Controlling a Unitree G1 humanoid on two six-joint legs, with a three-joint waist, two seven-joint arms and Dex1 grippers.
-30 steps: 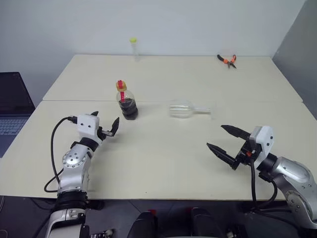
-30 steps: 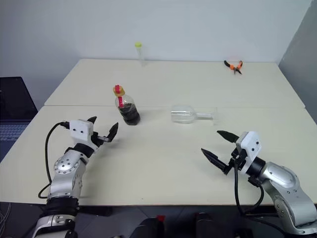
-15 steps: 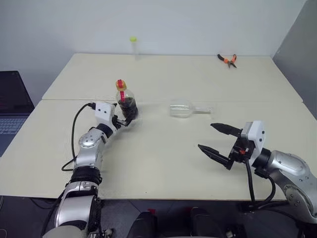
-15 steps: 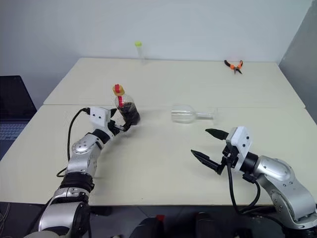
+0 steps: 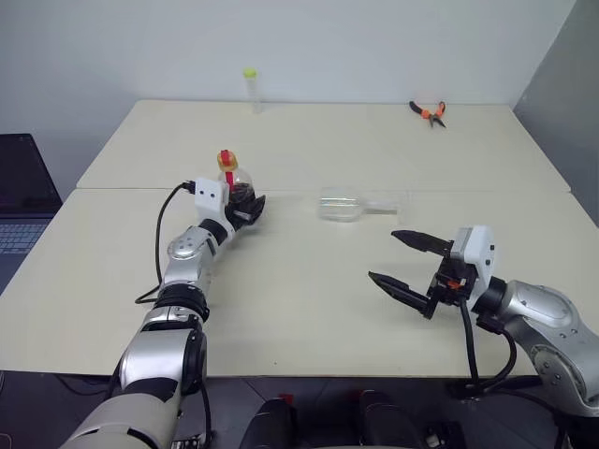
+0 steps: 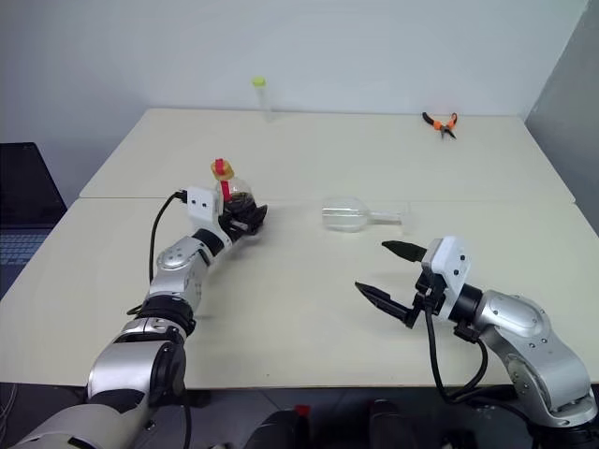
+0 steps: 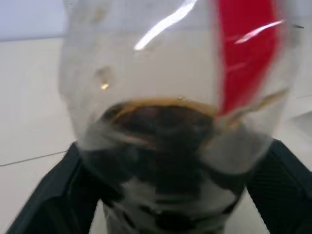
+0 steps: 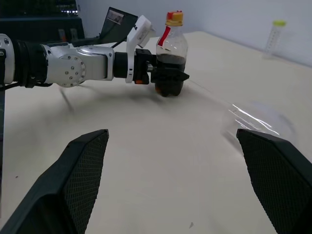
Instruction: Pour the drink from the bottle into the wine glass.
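The robot's left claw (image 5: 245,208) has reached the bottle (image 5: 235,190), its two black fingers now set around the dark lower body where a second ago they hung well short of it, spread wide on the near side. The left wrist view shows a finger (image 7: 285,187) on either flank of the bottle with the drink (image 7: 163,129) between them; the fingers have begun to draw in, though whether they already press the plastic cannot be told. The bottle stands upright on the worktop (image 5: 309,281), yellow cap on, in the same spot as before.

The wine glass (image 5: 342,204) lies on its side to the right of the bottle, stem pointing away from it, and has not moved. The right claw (image 5: 404,260) hovers nearer the robot than the glass, on the far side from the bottle, fingers wide apart and empty, having drifted only slightly towards the bottle.

The grasp looks all but made, yet pouring seems some way off: the cap is on and the glass must first be stood up, a job that likely falls to the free right claw. A thin tube (image 5: 251,86) and orange pliers (image 5: 429,112) sit beyond the bottle, untouched.
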